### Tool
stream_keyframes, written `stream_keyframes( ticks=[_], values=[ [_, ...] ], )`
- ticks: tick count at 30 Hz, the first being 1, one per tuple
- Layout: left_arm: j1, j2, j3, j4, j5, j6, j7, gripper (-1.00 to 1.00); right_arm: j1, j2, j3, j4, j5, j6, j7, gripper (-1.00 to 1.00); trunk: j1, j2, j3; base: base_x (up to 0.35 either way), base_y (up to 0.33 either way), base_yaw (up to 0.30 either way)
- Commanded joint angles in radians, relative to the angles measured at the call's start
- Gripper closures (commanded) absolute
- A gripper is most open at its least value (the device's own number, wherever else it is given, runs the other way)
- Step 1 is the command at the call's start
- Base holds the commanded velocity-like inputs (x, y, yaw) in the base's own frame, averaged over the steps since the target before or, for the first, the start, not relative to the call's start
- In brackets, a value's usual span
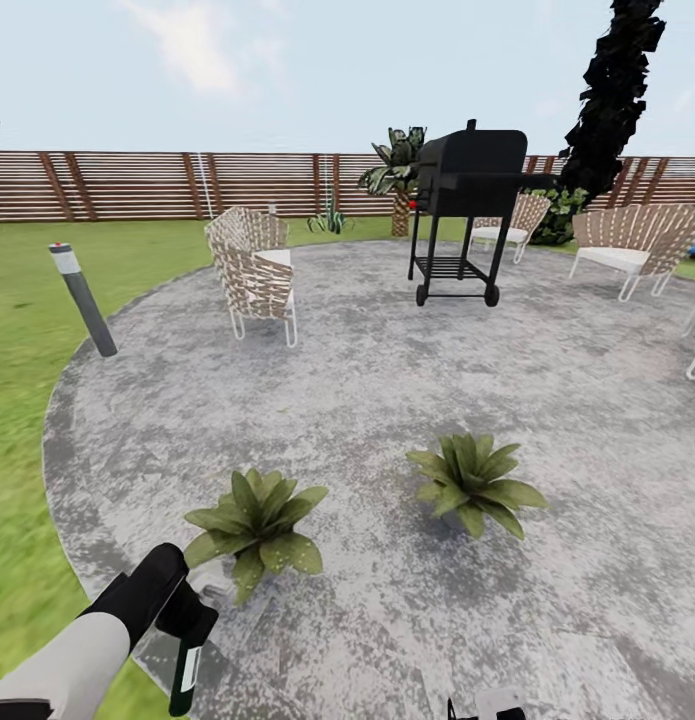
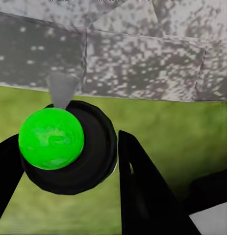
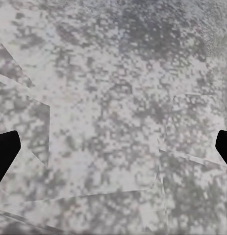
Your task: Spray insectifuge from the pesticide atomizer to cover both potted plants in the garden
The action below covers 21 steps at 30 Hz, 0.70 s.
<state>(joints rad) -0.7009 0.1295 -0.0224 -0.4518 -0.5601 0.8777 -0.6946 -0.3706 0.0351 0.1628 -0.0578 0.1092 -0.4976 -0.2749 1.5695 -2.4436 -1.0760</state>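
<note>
On the round grey speckled patio [image 1: 387,380], the left end effector [image 1: 182,610] grips the slim dark green spray bottle [image 1: 190,660] beside the nearer speckled-leaf potted plant [image 1: 255,525], the right end effector [image 3: 113,147] hangs spread wide, and spraying the other plant seemingly remains.

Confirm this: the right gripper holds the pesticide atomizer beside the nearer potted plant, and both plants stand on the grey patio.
Wrong arm. The left gripper holds the pesticide atomizer, as the head view shows at its lower left, beside the nearer potted plant. The right gripper is open over bare paving. The rest stands: both that plant and the other potted plant stand on the grey patio.
</note>
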Motion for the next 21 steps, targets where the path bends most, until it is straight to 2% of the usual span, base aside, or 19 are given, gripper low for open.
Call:
stream_keyframes(
  ticks=[1,8,12,21],
  values=[
    [0.0,0.0,-0.003,-0.003,-0.009,0.002,-0.008,1.0,-0.001,0.0,0.003,0.001,0.01,0.001,-0.01,-1.0,0.0,0.0,-0.001,-0.037,0.005,-0.006],
    [0.0,-0.003,-0.004,-0.008,-0.012,0.0,-0.006,1.0,-0.001,0.0,0.003,0.001,0.01,0.001,-0.01,-1.0,0.0,0.0,-0.001,-0.183,0.178,-0.008],
    [0.0,-0.005,0.002,-0.009,-0.012,0.0,-0.003,1.0,-0.001,0.0,0.003,0.001,0.01,0.001,-0.01,-1.0,0.0,0.0,-0.001,-0.035,0.273,-0.23],
    [0.0,-0.005,0.003,-0.013,-0.01,-0.001,-0.003,1.0,-0.001,0.0,0.003,0.001,0.01,0.001,-0.01,-1.0,0.0,0.0,-0.001,-0.001,0.029,-0.054]
  ],
)
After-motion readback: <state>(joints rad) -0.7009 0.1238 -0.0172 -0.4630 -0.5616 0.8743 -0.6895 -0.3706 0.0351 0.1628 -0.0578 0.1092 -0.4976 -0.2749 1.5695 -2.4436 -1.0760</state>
